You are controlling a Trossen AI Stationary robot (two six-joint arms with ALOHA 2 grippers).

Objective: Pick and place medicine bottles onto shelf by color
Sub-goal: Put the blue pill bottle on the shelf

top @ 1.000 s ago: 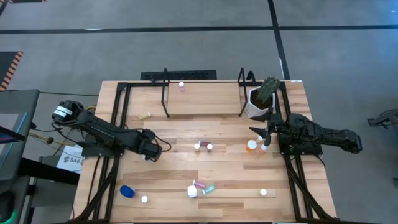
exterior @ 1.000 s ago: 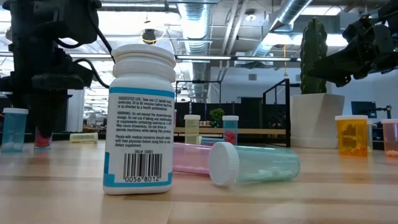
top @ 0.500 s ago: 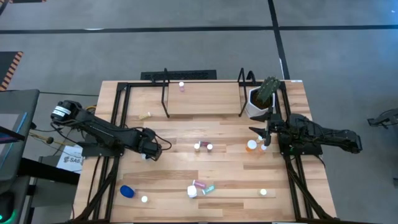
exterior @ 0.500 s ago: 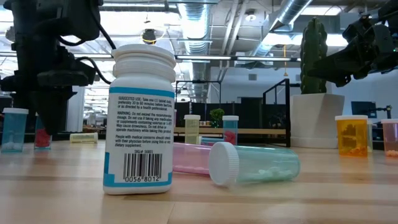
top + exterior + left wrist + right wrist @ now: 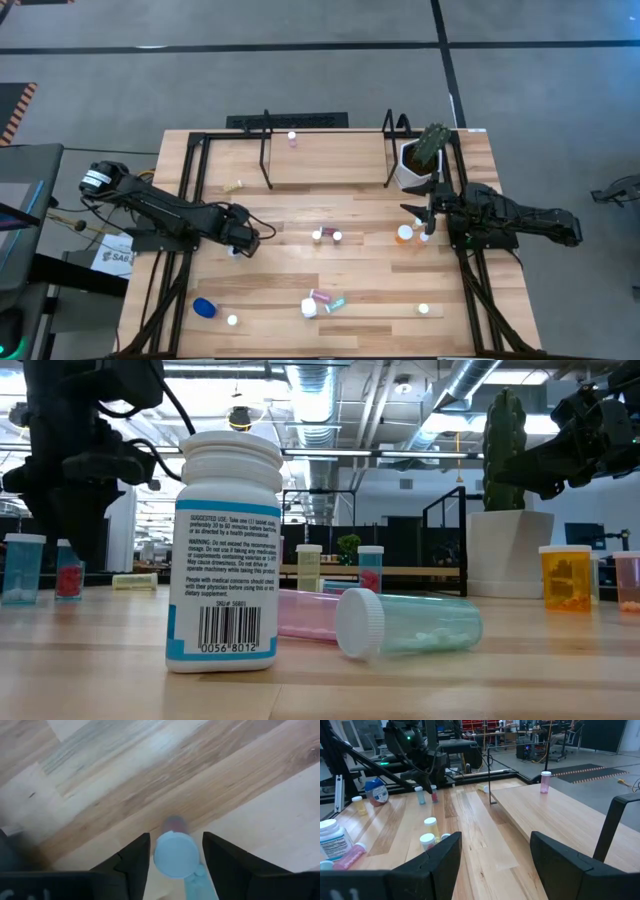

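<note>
My left gripper (image 5: 237, 246) is open and hangs over a white-capped pink-red bottle (image 5: 175, 855), one finger on either side of the cap with a gap on each. The bottle stands on the table (image 5: 68, 575) beside a teal bottle (image 5: 22, 568). My right gripper (image 5: 424, 214) is open and empty, held above the table by an orange bottle (image 5: 404, 233). The shelf (image 5: 330, 165) stands at the far middle, and one pink bottle (image 5: 292, 139) stands on its far edge.
Two small bottles (image 5: 327, 236) stand mid-table. A white bottle (image 5: 309, 308) stands near the front edge with a pink one (image 5: 320, 296) and a teal one (image 5: 335, 303) lying beside it. A blue bottle (image 5: 204, 308) sits at the front left. A potted plant (image 5: 420, 160) stands right of the shelf.
My left gripper has gone up from the pink-red bottle, which stays standing on the table with its cap now showing below the fingers.
</note>
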